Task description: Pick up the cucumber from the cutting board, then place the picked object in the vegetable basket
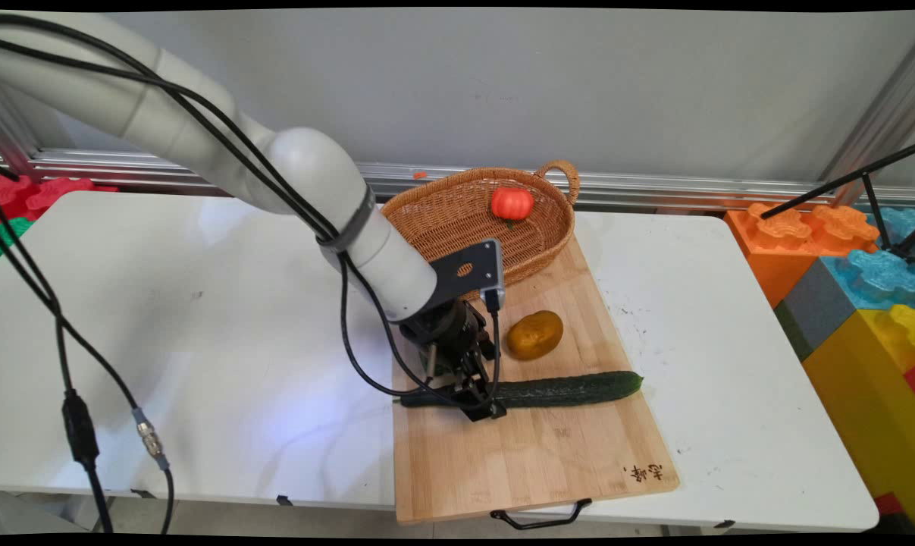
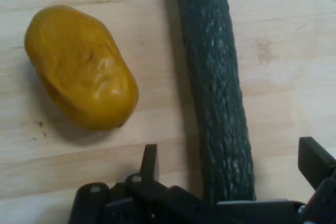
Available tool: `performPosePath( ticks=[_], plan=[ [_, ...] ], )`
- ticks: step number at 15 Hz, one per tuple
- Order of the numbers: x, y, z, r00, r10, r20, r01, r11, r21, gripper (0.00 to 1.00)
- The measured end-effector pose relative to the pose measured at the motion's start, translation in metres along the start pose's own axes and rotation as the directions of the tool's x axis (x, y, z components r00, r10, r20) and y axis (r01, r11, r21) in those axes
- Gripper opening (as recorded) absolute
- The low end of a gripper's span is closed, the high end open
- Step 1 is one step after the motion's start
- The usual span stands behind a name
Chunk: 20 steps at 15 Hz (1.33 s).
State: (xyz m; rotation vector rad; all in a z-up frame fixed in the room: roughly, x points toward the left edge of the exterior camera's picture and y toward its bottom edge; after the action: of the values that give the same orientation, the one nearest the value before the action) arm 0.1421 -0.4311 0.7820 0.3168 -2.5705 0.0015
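Note:
A long dark green cucumber (image 1: 571, 389) (image 2: 215, 66) lies across a wooden cutting board (image 1: 533, 462) (image 2: 283, 35). My gripper (image 1: 478, 398) (image 2: 231, 163) is lowered over the cucumber's left part. It is open, with one finger on each side of the cucumber and a gap left between the cucumber and each finger. A yellow-brown potato (image 1: 534, 334) (image 2: 81, 66) rests on the board just behind the cucumber, close to the gripper's right. The cucumber's left end shows past the gripper in the main view.
A wicker basket (image 1: 449, 220) stands at the board's far end with a red tomato (image 1: 512, 202) inside. Large coloured foam blocks (image 1: 851, 288) stand off the table's right side. A black handle (image 1: 540, 519) sticks out at the board's near edge.

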Motion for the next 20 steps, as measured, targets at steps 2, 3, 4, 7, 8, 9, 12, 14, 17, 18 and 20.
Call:
performPosePath(
  ticks=[2, 3, 4, 7, 8, 9, 12, 14, 17, 18, 20],
  plan=[
    [-0.002, -0.003, 0.01, 1.0, -0.002, -0.003, 0.002, 1.0, -0.002, 1.0],
    [-0.002, -0.003, 0.013, 1.0, -0.002, -0.003, 0.002, 1.0, -0.003, 1.0],
    [-0.003, -0.004, 0.016, 1.0, -0.001, -0.004, 0.001, 1.0, -0.005, 1.0],
    [-0.004, -0.004, 0.026, 1.0, 0.011, 0.0, -0.011, 1.0, -0.01, 0.0],
    [-0.004, -0.004, 0.029, 1.0, 0.011, 0.0, -0.011, 1.0, -0.011, 0.0],
    [-0.004, -0.004, 0.031, 1.0, 0.01, 0.0, -0.01, 1.0, -0.012, 0.0],
    [-0.002, -0.001, 0.031, 1.0, -0.005, -0.004, 0.005, 1.0, -0.024, 0.0],
    [0.003, 0.002, 0.025, 1.0, -0.019, -0.015, 0.018, 0.999, -0.036, 0.0],
    [0.014, 0.008, 0.011, 0.999, -0.035, -0.032, 0.034, 0.998, -0.047, 0.0],
    [0.017, 0.009, 0.007, 0.999, -0.037, -0.035, 0.035, 0.998, -0.049, 0.0],
    [0.027, 0.011, -0.006, 0.998, -0.036, -0.045, 0.034, 0.998, -0.044, 0.0]
  ],
)
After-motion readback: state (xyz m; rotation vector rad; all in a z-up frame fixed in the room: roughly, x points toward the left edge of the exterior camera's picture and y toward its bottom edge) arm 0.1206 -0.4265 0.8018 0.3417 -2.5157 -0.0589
